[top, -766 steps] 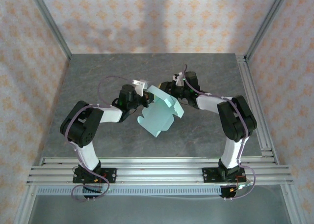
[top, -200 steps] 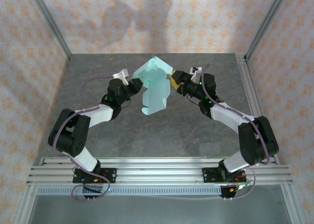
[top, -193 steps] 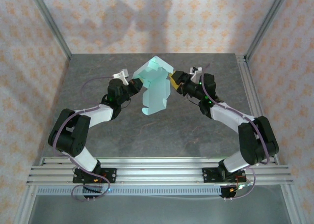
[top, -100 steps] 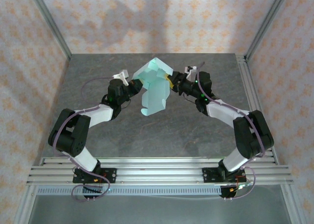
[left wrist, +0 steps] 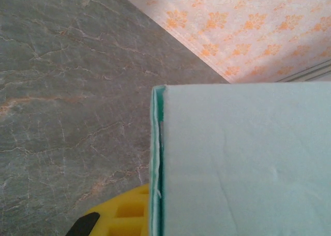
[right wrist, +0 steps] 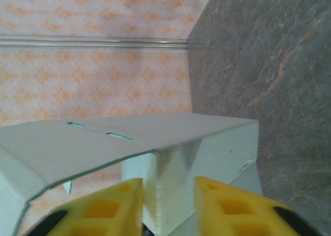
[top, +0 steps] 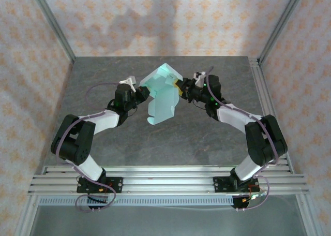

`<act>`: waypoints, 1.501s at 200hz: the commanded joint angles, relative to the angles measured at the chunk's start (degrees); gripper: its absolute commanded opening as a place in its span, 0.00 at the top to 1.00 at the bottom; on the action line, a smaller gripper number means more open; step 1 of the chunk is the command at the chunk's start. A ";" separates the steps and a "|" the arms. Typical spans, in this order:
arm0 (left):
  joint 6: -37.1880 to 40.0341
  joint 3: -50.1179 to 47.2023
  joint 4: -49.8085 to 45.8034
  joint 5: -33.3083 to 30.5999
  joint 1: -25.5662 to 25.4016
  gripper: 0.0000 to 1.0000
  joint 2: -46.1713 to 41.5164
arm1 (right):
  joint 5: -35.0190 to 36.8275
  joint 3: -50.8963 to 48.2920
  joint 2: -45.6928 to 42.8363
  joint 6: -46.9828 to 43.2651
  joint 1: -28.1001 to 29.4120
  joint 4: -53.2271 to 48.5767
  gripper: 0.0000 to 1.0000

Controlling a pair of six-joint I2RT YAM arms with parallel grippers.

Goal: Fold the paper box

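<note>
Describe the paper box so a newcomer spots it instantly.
Above the grey marbled table, look mid-air where the left pincer and right pincer meet. The paper box is the partly folded card sheet there, pale mint against black-and-white arms.

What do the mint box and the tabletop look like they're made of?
The paper box: thin matte card, it seems; the left wrist view shows a fine layered edge and a faintly fibrous face. The tabletop: dark grey with pale veins, like stone, though it may be a printed laminate.
</note>
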 commanded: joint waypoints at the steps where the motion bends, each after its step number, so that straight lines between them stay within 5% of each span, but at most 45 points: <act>1: 0.99 1.85 -0.45 -0.41 0.12 1.00 -0.47 | 1.26 1.89 -2.22 -3.11 0.29 -4.92 0.95; 24: 0.97 1.75 -0.49 -0.42 0.14 1.00 -0.67 | 2.82 3.07 -3.17 -6.05 0.30 -10.09 1.00; 48: 1.14 1.87 -1.47 -1.48 0.14 1.00 -1.07 | 3.62 5.03 -3.49 -7.89 0.32 -13.21 0.63; 77: 2.46 1.62 -3.10 -4.38 0.15 1.00 -1.75 | 6.60 5.59 -5.57 -10.77 0.13 -16.40 0.50; 104: 3.45 1.19 -4.10 -7.42 0.14 1.00 -1.92 | 15.59 6.39 -10.78 -19.99 -0.38 -30.20 0.45; 137: 3.86 0.45 -3.98 -10.78 0.23 1.00 -2.36 | 26.73 8.05 -17.09 -27.55 0.61 -40.58 0.44; 173: 3.88 0.02 -5.07 -16.95 0.23 1.00 -3.24 | 35.91 17.24 -17.11 -33.29 8.03 -49.28 0.44; 227: 7.10 0.29 -2.17 -19.89 0.19 1.00 -2.58 | 43.75 37.09 -1.99 -39.11 18.19 -58.97 0.48; 300: 7.56 -1.29 -0.59 -20.24 -0.80 1.00 -2.20 | 45.08 55.50 13.68 -42.01 20.04 -69.27 0.63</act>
